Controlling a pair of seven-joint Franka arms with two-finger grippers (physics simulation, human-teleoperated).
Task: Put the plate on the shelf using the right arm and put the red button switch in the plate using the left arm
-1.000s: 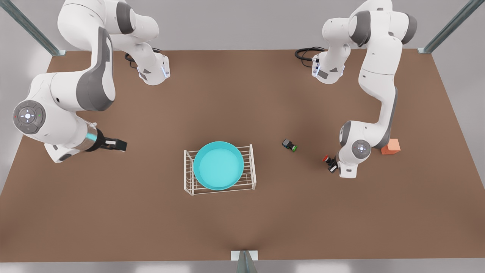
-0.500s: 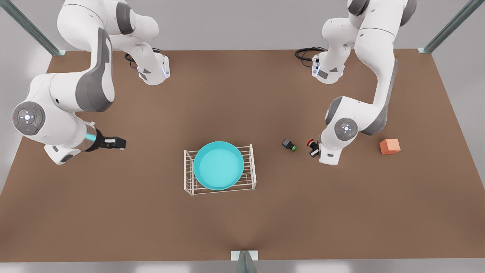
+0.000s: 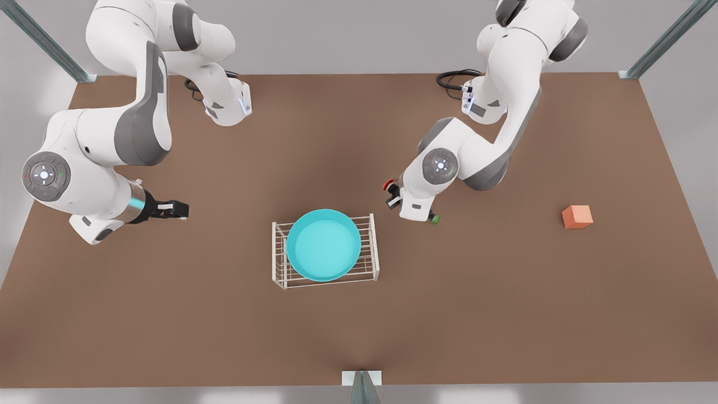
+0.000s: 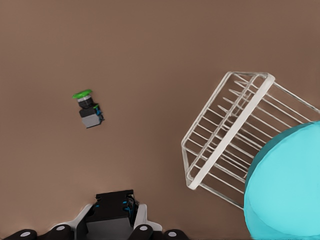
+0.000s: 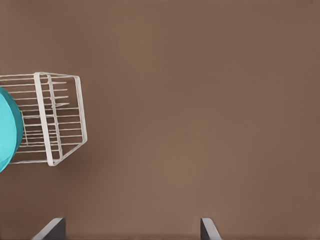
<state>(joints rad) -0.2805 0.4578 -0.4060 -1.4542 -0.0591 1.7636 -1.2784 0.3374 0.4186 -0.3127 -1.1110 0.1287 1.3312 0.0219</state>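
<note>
Brown table (image 3: 359, 336), plate (image 3: 323, 244) seated on shelf (image 3: 371, 247).
Left gripper (image 3: 392, 193) above shelf's far corner on the front view's right, clamped on red button switch (image 3: 388, 184); right gripper (image 3: 175, 210) parked spread wide, well off shelf's opposite side.
</note>
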